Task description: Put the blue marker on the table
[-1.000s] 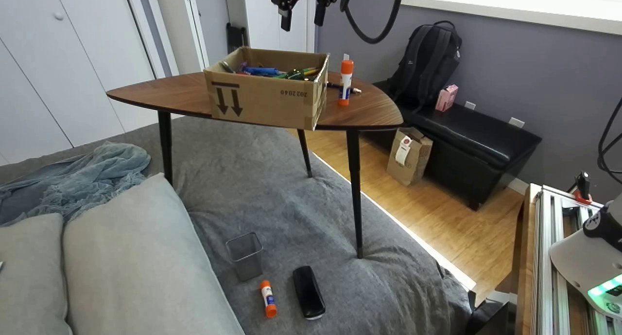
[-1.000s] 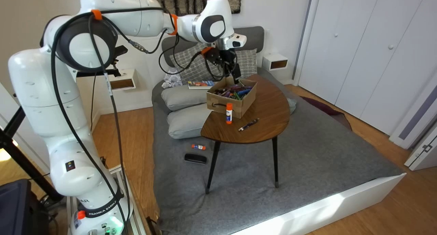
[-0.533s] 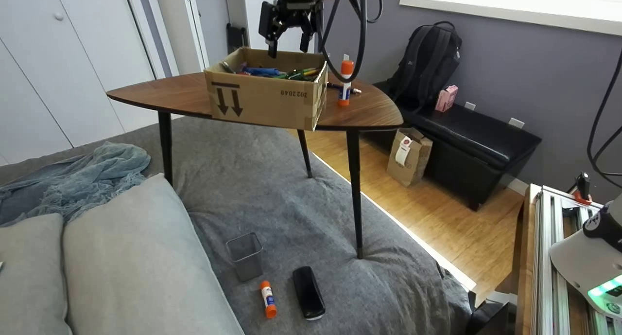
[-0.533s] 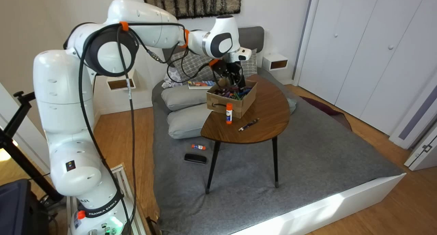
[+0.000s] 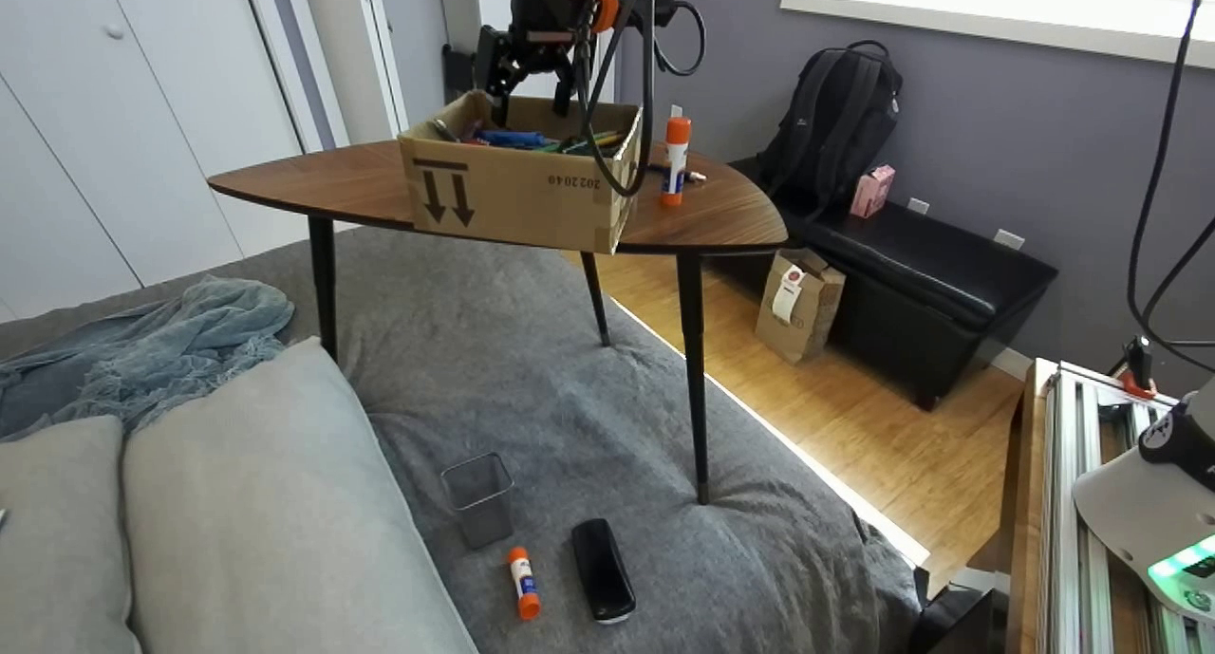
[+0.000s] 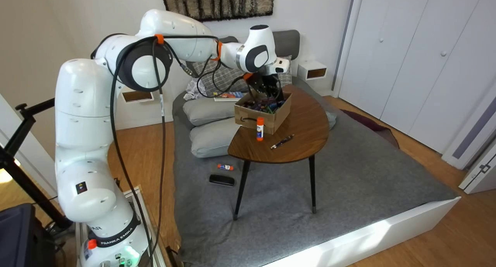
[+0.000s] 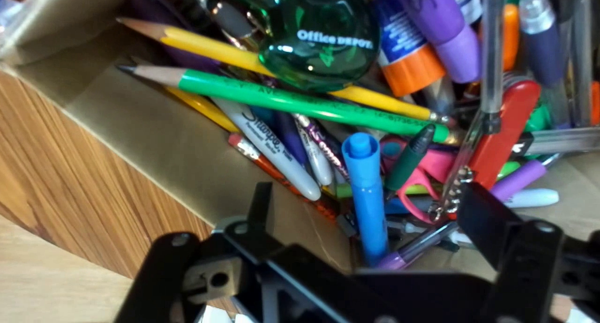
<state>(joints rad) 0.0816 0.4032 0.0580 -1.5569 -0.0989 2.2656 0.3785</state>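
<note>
The blue marker (image 7: pixel 368 206) lies among other pens in the cardboard box (image 5: pixel 517 203). In the wrist view it runs lengthwise between the fingers, apart from both. A blue piece (image 5: pixel 513 139) in the box, in an exterior view, appears to be the same marker. My gripper (image 7: pixel 368 199) is open and empty, pointing down over the box; in an exterior view the gripper (image 5: pixel 532 108) has its fingertips at the level of the box's opening. The brown wooden table (image 6: pixel 306 131) carries the box; its top also shows in an exterior view (image 5: pixel 323 179).
The box also holds pencils, pink scissors (image 7: pixel 433 163), a red pocket knife (image 7: pixel 504 131) and a green tape dispenser (image 7: pixel 323 37). A glue stick (image 6: pixel 260 129) stands upright on the table beside the box, near a pen (image 6: pixel 282 142). The arm's cable (image 5: pixel 645 132) hangs by the box's side.
My gripper has come down from above the box to its opening, shifting toward the box's far end from the glue stick. It stays open. The box and table have not moved.
</note>
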